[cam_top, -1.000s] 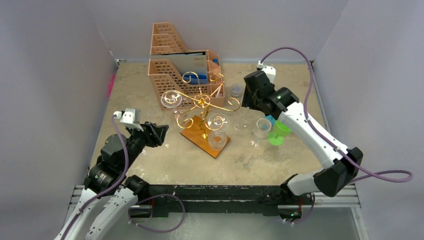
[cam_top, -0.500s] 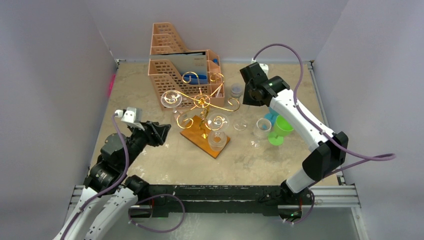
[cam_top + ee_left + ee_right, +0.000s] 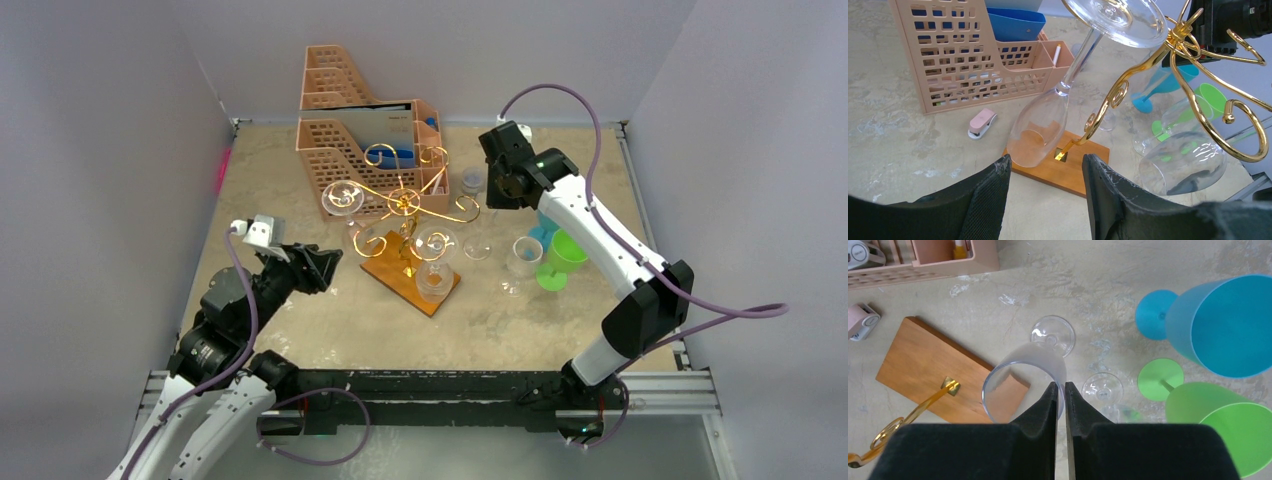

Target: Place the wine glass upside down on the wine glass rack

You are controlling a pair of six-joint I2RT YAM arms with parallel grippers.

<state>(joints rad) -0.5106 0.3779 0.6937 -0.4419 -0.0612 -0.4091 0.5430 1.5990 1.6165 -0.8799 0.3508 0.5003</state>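
Wine glass (image 3: pixel 1018 372) upright (beside wine glass rack (image 3: pixel 923 360)); right hand (image 3: pixel 1060 386) above, narrow slit; left hand (image 3: pixel 1045 161) wide.

The wine glass (image 3: pixel 1015 372) is clear and stemmed. It is mouth up, with its rim pinched between the nearly closed fingers of the right gripper (image 3: pixel 1060 386) and its foot down by the table. The wine glass rack (image 3: pixel 405 205) stands mid-table, with gold scroll arms on a central post over a brown wooden base. One clear glass (image 3: pixel 342 197) hangs upside down on its left, and a second clear glass (image 3: pixel 434 270) hangs over the base.
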